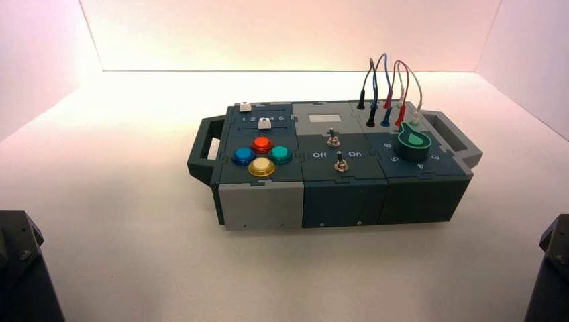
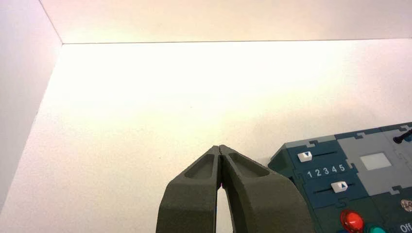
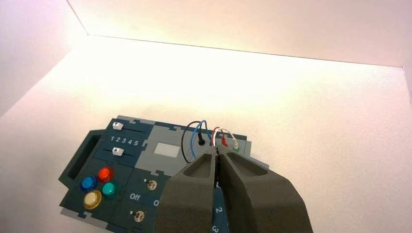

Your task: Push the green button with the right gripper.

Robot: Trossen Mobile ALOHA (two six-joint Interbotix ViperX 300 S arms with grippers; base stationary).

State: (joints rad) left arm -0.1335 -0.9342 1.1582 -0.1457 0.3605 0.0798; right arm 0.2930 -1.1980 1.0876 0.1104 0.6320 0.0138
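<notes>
The right gripper (image 3: 216,151) hung well above and in front of the box (image 1: 262,204), its two fingers pressed together into a narrow point — a sensible shape for poking one small button, since a closed tip can press it without catching its neighbours. From its own wrist view it looked down over the wire end of the box, so it had not yet begun to close on its target. The left gripper (image 2: 221,148) was likewise pinched closed, parked off the box's left end and clear of the work.

The green button (image 1: 280,155) sat in the four-button cluster on the box's left section, on the side nearest the toggle switches (image 1: 337,151), with the red button (image 1: 262,144) behind it, the yellow button (image 1: 262,167) in front and the blue button (image 1: 243,156) across the cluster. It was a small teal dome in a shiny ring — same size as the other three, and untouched.
</notes>
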